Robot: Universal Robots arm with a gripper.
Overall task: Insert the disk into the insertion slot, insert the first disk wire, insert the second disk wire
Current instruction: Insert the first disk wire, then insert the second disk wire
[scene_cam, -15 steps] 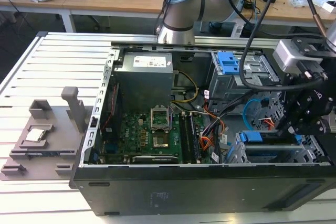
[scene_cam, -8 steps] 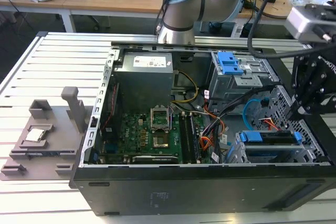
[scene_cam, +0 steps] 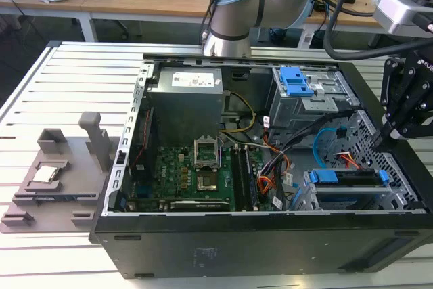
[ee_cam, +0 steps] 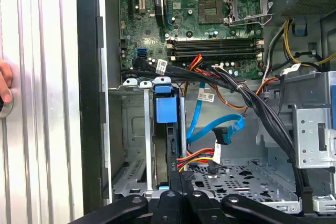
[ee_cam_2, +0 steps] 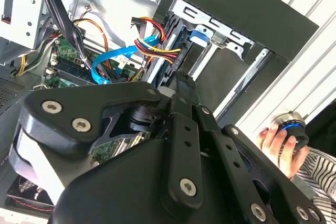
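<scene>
The disk (scene_cam: 345,179), in its bright blue carrier, sits inside the silver insertion slot (scene_cam: 318,199) at the case's corner on the exterior view's right. In the first wrist view the disk (ee_cam: 172,145) stands edge-on in the insertion slot (ee_cam: 131,140). My gripper (scene_cam: 377,143) hangs just above the disk's back end, fingers shut with nothing between them. Its tips (ee_cam: 177,179) line up with the disk's edge, and the gripper (ee_cam_2: 181,80) points at the disk (ee_cam_2: 170,51). The red first disk wire (scene_cam: 349,161) (ee_cam: 194,157) and the light-blue second disk wire (scene_cam: 323,139) (ee_cam: 210,127) (ee_cam_2: 113,59) lie loose beside the slot.
A taller grey cage with a blue latch (scene_cam: 298,82) stands behind the slot. A black cable bundle (ee_cam: 247,103) crosses above the loose wires. The motherboard (scene_cam: 196,174) fills the case's middle. A grey fixture (scene_cam: 61,174) lies outside the case. A person's hand (ee_cam_2: 275,140) rests beside the case.
</scene>
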